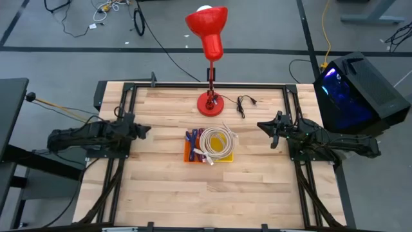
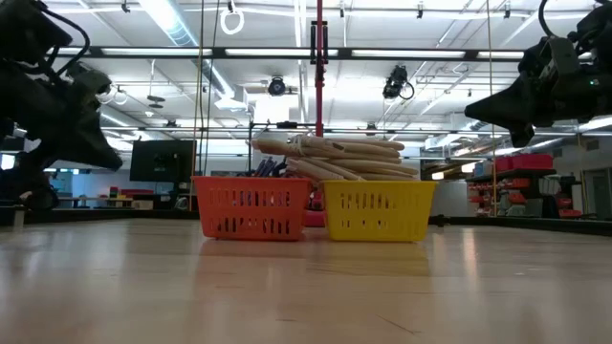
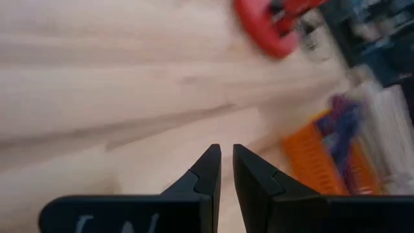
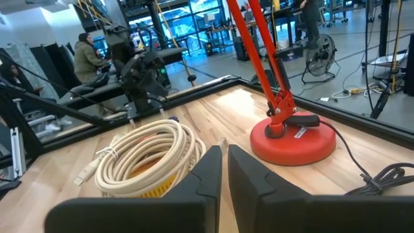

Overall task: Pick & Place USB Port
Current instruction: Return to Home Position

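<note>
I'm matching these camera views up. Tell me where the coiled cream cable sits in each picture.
High view: coiled cream cable at table centre, on the yellow bin.
Low view: the cable lies across the tops of the orange bin and yellow bin, centre.
Left wrist view: probably the blurred pale shape at the right edge.
Right wrist view: the cable at lower left.
Shared landmark: the red lamp just behind it.

Grey floor (image 1: 257,26) strewn with cables (image 1: 106,9) is seen around the counter (image 1: 161,193) — ceiling strip lights (image 2: 164,19) are lit; a person (image 4: 84,55) is noted beyond, near glazed windows (image 4: 194,16).
</note>
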